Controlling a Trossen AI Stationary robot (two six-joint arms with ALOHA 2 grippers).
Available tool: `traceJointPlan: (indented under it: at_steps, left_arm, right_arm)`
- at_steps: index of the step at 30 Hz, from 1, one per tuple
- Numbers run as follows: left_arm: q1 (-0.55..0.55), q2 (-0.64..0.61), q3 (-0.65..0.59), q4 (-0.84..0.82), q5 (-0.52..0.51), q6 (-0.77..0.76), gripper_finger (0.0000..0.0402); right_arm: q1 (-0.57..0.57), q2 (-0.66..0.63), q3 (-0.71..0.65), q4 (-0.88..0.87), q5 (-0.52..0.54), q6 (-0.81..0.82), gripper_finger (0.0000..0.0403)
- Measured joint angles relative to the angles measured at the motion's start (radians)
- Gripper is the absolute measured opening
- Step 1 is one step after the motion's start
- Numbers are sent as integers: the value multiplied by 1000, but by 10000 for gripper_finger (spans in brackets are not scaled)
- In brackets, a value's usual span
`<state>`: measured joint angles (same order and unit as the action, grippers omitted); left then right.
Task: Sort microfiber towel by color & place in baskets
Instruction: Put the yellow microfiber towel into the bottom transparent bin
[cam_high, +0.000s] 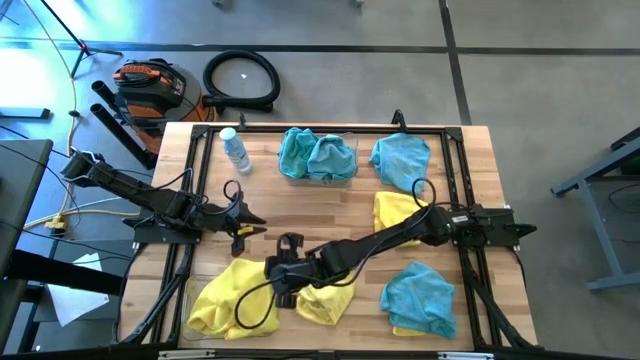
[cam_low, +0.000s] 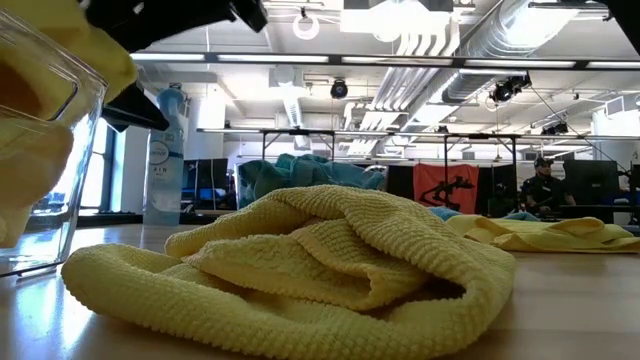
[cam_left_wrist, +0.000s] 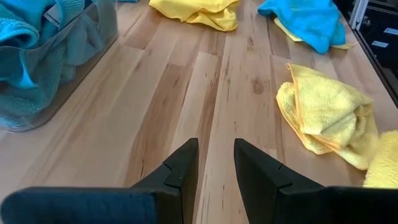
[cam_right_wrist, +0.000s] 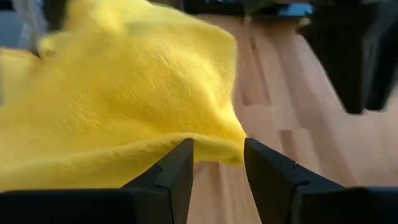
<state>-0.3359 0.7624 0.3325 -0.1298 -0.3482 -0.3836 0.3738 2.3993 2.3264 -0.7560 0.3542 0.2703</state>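
Observation:
My right gripper (cam_high: 285, 272) is open, low over the table's near left part. A yellow towel (cam_right_wrist: 124, 93) bulges just beyond its fingertips; its edge (cam_right_wrist: 214, 152) lies at the gap. That towel (cam_high: 235, 295) spills over the near-left clear basket (cam_low: 40, 150). A second yellow towel (cam_high: 325, 300) lies crumpled on the wood beside it and fills the low view (cam_low: 300, 270). The far basket (cam_high: 318, 158) holds teal towels (cam_left_wrist: 31, 37). My left gripper (cam_high: 245, 225) is open (cam_left_wrist: 216, 162) above bare wood.
A loose teal towel (cam_high: 400, 158) lies at the far right, with a yellow one (cam_high: 395, 210) nearer. Near right, another teal towel (cam_high: 420, 295) covers a yellow one. An air freshener can (cam_high: 235, 150) stands far left. Bare wood (cam_high: 330, 215) spans the table's middle.

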Motion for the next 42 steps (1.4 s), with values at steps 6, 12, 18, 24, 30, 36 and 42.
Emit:
traceJointPlan:
  at_steps: [6, 12, 18, 24, 30, 36, 42]
  left_arm:
    - [0, 0, 0, -4, 7, -8, 92]
    - [0, 0, 0, 0, 28, -10, 92]
    - [-18, 0, 0, 0, 29, -29, 92]
    - [-53, 0, 0, 4, 29, -34, 92]
    - [-66, 0, 0, 28, 28, -34, 92]
    - [-65, 0, 4, 35, 19, -39, 92]
    - [-93, 14, 137, -81, 16, -71, 91]
  right_arm:
    - [25, 0, 0, 8, -30, 10, 124]
    - [41, 1, -1, -162, 138, 121, 108]
    - [74, 1, -2, -297, 257, 236, 80]
    - [116, -13, -211, -327, 418, 466, 45]
    - [159, -148, -577, -158, 449, 714, 3]
    - [202, -438, -1009, 213, 526, 740, 1]
    - [194, -701, -1432, 664, 556, 672, 1]
